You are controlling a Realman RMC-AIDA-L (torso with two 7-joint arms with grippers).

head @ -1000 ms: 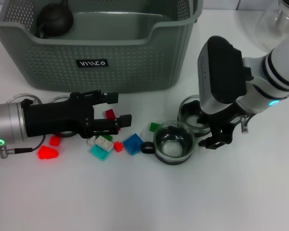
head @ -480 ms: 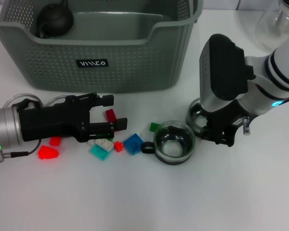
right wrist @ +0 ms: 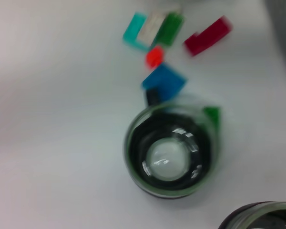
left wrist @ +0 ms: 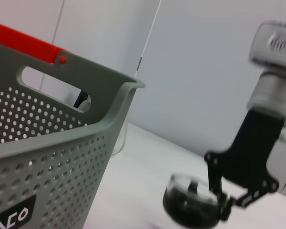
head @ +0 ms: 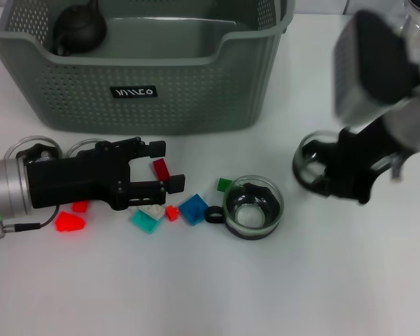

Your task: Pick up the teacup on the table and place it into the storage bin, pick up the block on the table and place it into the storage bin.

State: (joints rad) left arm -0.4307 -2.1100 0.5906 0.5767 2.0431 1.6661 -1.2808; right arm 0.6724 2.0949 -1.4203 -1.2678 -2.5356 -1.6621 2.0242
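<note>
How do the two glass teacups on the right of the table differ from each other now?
The nearer teacup stands free on the table, while the farther teacup is at the right hand, partly hidden by it. The nearer teacup is next to the coloured blocks; the farther teacup stands apart from them, to the right. The nearer teacup shows a dark handle; the farther one's handle is not visible. Both are round, clear glass and upright.

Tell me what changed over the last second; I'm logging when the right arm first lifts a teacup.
The right gripper closed on the right-hand teacup and has carried it up and to the robot's right, away from the storage bin. The left gripper eased slightly back, open over the blocks. The other teacup, the blocks and the bin stayed put.
</note>
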